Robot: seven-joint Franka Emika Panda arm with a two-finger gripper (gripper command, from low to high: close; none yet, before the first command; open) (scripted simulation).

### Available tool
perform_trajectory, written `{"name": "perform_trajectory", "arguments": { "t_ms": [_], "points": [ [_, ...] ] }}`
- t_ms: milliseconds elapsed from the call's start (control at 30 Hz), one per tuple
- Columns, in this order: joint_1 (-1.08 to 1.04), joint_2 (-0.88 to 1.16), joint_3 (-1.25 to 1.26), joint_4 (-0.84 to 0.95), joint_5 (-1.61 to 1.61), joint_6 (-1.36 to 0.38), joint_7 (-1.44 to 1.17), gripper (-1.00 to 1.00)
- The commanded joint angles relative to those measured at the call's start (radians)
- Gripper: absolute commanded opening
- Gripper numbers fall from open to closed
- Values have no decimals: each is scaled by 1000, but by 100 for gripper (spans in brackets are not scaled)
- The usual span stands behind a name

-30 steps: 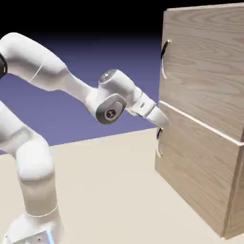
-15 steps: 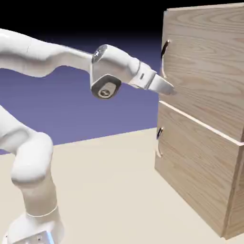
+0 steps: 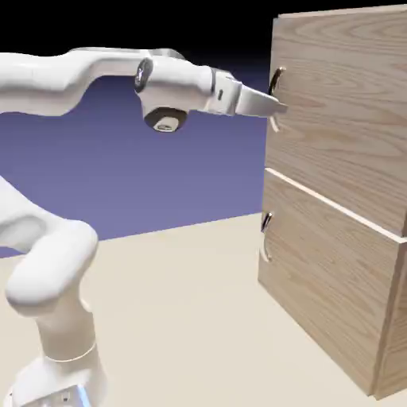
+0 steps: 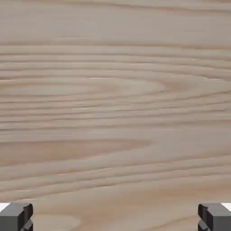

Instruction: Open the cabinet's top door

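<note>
End effector (image 3: 284,109) has risen to the upper handle (image 3: 275,121); fingers wide, gripping nothing; grasp likely next.

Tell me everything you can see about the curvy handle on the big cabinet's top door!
The long, curved, shiny silver handle, which looks like metal, is an upright bow on the light wood-grain top door, near its edge on the exterior view's left. Its upper part looks dark, its lower end bright. The robot's white and grey pincer hides some of its middle; I can't tell if they touch. The door looks shut.
</note>
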Motion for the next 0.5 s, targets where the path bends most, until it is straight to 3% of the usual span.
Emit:
{"name": "perform_trajectory", "arguments": {
  "t_ms": [0,467],
  "points": [
    [-17,-7,19,12,44,1,-28,0],
    [-254,-102,292,176,653,12,-425,0]
  ]
}}
